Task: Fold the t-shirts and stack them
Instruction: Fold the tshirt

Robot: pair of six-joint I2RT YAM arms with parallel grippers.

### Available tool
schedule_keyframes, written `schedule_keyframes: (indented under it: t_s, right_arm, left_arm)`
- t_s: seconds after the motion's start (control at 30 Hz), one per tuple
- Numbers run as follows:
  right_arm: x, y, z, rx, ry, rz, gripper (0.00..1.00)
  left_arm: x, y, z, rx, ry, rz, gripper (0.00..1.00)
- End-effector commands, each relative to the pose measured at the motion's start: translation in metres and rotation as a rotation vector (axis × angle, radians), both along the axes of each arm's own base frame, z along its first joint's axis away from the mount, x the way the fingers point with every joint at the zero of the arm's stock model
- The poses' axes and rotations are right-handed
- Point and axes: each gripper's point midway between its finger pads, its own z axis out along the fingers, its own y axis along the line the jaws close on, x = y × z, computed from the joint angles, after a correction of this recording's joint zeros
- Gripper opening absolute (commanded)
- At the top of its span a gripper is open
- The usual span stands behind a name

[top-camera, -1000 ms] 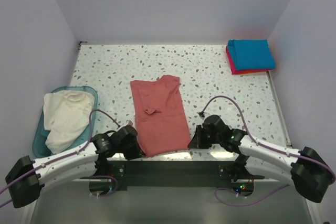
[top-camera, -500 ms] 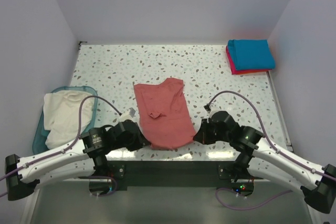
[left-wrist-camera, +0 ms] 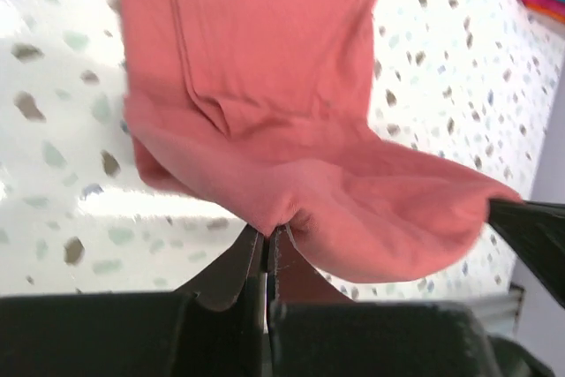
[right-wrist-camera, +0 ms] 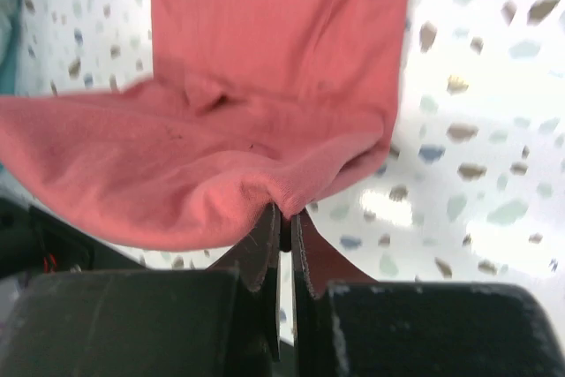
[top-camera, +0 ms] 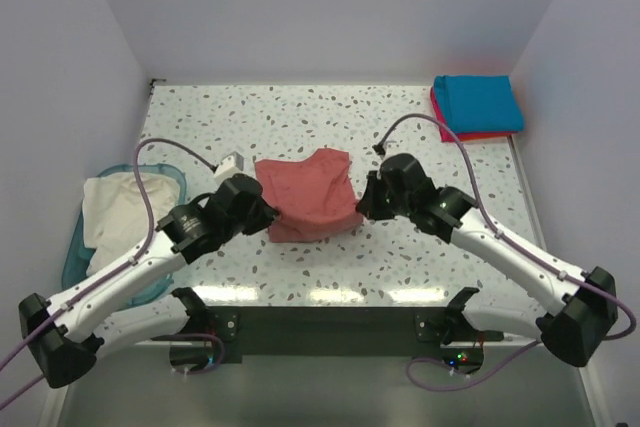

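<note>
Shirt 3 of 4 is mid-fold. The left claw and right claw are each clenched on a near corner of the brick-red t-shirt, hem lifted over its far half, mid-counter. Done: teal-blue t-shirt folded atop pinkish-red t-shirt, far right corner. Left to do: finish this fold, stack it, then the cream-white t-shirt in the bin.

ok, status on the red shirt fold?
Left end effector shut on brick-red t-shirt; right end effector same. Near edge lifted, far half flat on table. Nothing blocking the fold.
</note>
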Motion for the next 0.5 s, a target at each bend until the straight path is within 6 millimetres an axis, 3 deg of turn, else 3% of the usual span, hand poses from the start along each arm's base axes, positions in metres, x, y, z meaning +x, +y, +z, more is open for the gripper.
schedule_keyframes:
  t_s: [0.0,0.13,0.17,0.2,0.23,0.27,0.3,0.33,0.37,0.4,0.47]
  right_arm:
    - [0.058,0.008,0.044,0.061,-0.123,-0.034,0.00]
    - [0.102,0.021,0.055,0.061,-0.139,-0.034,0.00]
    - [0.118,0.022,0.068,0.082,-0.157,-0.042,0.00]
    - [0.132,0.026,0.050,0.058,-0.116,-0.045,0.00]
    - [0.143,0.033,0.064,0.077,-0.132,-0.030,0.00]
    - [0.156,0.031,0.062,0.077,-0.129,-0.039,0.00]
    - [0.170,0.036,0.038,0.055,-0.079,-0.036,0.00]
    - [0.183,0.043,0.048,0.077,-0.095,-0.033,0.00]
    - [0.196,0.043,0.039,0.078,-0.078,-0.036,0.00]
    - [0.209,0.047,0.011,0.056,-0.027,-0.040,0.00]
    - [0.239,0.054,0.011,0.087,-0.041,-0.040,0.01]
  left_arm:
    - [0.052,0.010,0.029,0.031,-0.134,0.023,0.00]
    - [0.094,0.015,0.025,0.014,-0.135,0.070,0.00]
    - [0.105,0.023,0.022,0.005,-0.130,0.099,0.00]
    - [0.116,0.021,0.025,-0.016,-0.145,0.104,0.00]
    - [0.124,0.020,0.012,-0.009,-0.113,0.110,0.00]
    - [0.136,0.028,0.011,-0.010,-0.106,0.141,0.00]
    - [0.147,0.025,0.000,-0.015,-0.085,0.135,0.00]
    - [0.155,0.027,-0.007,-0.014,-0.077,0.144,0.00]
    - [0.168,0.039,-0.008,-0.016,-0.072,0.190,0.00]
    - [0.180,0.041,-0.024,-0.014,-0.045,0.199,0.00]
    - [0.207,0.056,-0.028,-0.028,-0.059,0.241,0.00]
